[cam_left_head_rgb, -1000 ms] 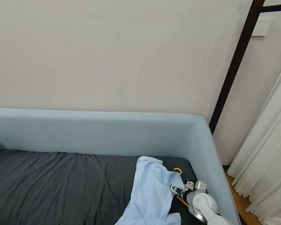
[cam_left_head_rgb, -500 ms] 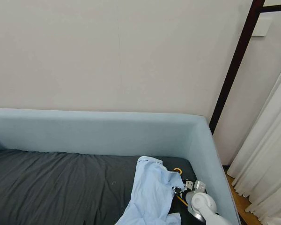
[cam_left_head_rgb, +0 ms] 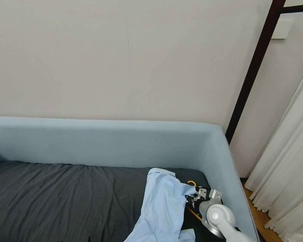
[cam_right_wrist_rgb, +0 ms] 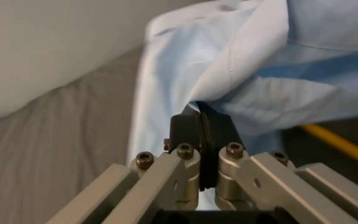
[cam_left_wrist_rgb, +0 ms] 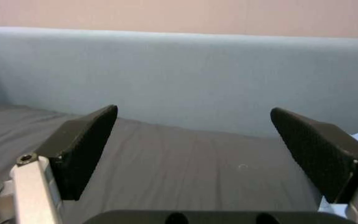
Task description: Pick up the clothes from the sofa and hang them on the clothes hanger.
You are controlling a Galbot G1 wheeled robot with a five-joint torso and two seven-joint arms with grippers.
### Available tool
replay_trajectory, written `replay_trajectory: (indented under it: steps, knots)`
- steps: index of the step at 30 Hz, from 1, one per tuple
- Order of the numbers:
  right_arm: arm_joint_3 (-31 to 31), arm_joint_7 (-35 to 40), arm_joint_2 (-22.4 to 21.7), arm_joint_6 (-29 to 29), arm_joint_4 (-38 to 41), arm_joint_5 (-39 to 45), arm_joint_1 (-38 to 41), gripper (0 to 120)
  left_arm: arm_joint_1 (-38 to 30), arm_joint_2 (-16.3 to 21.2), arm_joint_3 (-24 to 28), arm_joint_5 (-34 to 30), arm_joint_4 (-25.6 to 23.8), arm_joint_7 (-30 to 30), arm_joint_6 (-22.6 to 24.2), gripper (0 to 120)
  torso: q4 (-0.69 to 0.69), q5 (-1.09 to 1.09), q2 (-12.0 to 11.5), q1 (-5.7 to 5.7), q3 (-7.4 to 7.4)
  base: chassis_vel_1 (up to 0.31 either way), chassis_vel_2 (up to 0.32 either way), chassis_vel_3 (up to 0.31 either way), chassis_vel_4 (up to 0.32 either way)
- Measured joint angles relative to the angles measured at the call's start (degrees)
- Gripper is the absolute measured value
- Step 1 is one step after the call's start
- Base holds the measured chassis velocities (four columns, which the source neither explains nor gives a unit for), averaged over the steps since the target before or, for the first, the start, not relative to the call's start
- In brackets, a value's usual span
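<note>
A light blue shirt lies crumpled on the dark grey sofa seat, near the sofa's right arm. An orange hanger pokes out beside it, and its orange bar shows in the right wrist view. My right gripper is at the shirt's right edge, shut on a fold of the shirt. My left gripper hovers open over the seat, facing the sofa back, with nothing between its fingers.
The pale blue sofa back and right arm wall in the seat. A dark vertical post stands behind the sofa at the right, with white curtains beside it.
My right gripper has shifted slightly up and toward the sofa back, and has closed on the shirt's edge. The shirt's edge is lifted a little with it.
</note>
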Motion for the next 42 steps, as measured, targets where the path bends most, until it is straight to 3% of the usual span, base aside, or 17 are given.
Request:
replay_trajectory:
  steps: [7, 10, 11, 15, 18, 21, 22, 23, 28, 34, 42]
  knots:
    - [-8.09, 1.77, 0.34, 0.28, 8.56, 3.96, 5.61, 0, 0.58, 0.10, -0.50, -0.16, -0.73, -0.18, -0.33, 97, 0.00, 0.00, 0.00, 0.00, 0.00, 0.000, 0.000, 0.000, 0.000]
    - [-17.67, 1.92, 3.92, 1.23, 5.14, 3.74, 14.99, 0, 1.87, 0.56, -1.40, -0.28, -1.55, -0.55, -1.13, 97, 0.03, -0.02, 0.01, 0.00, 0.00, 0.000, 0.000, 0.000, 0.000]
    - [-17.67, 1.92, 3.92, 1.23, 5.14, 3.74, 14.99, 0, 1.87, 0.56, -1.40, -0.28, -1.55, -0.55, -1.13, 97, 0.03, -0.02, 0.01, 0.00, 0.00, 0.000, 0.000, 0.000, 0.000]
    - [-25.02, 0.57, 13.25, 2.74, -7.36, 0.38, 23.03, 0, 3.53, 0.91, -3.24, -0.76, -2.69, -1.48, -1.87, 97, 0.01, 0.00, 0.00, 0.00, 0.01, 0.000, 0.000, 0.000, 0.000]
    - [-26.87, -0.23, 16.57, 3.31, -11.53, -1.40, 24.87, 0, 4.01, 0.91, -3.85, -0.89, -2.79, -1.65, -2.24, 97, 0.02, -0.02, 0.00, 0.00, 0.01, 0.000, 0.000, 0.000, 0.000]
    - [-32.54, -2.94, 24.87, 4.71, -22.54, -6.22, 29.75, 0, 5.21, 0.59, -5.13, -0.95, -2.80, -2.09, -3.24, 97, 0.02, -0.03, 0.00, 0.00, 0.01, 0.000, 0.000, 0.000, 0.000]
    - [-34.65, -4.42, 27.47, 5.61, -27.33, -8.17, 31.24, 0, 5.70, 0.31, -5.61, -0.91, -2.81, -2.12, -3.78, 97, 0.09, 0.01, 0.00, 0.00, 0.00, 0.000, 0.000, 0.000, 0.000]
    - [-34.65, -4.42, 27.47, 5.61, -27.33, -8.17, 31.24, 0, 5.70, 0.31, -5.61, -0.91, -2.81, -2.12, -3.78, 97, 0.09, 0.01, 0.00, 0.00, 0.00, 0.000, 0.000, 0.000, 0.000]
    - [-38.31, -12.31, 28.46, 12.17, -46.86, -16.04, 34.23, 0, 7.43, -0.63, -7.04, -0.21, -3.08, -2.44, -4.59, 97, -0.03, 0.00, 0.00, 0.00, 0.01, 0.000, 0.000, 0.000, 0.000]
    - [-41.74, -18.25, 28.27, 13.33, -47.70, -20.09, 33.31, 3, 8.03, -1.80, -6.91, 0.44, -3.07, -2.54, -4.89, 97, -0.01, 0.01, 0.00, 0.00, 0.01, 0.000, 0.000, 0.000, 0.000]
    - [-46.91, -21.60, 28.15, 13.47, -33.42, -19.01, 32.65, 34, 8.27, -3.08, -5.90, 1.86, -2.78, -3.29, -5.04, 97, 0.02, 0.02, 0.00, 0.00, 0.00, 0.000, 0.000, 0.000, 0.000]
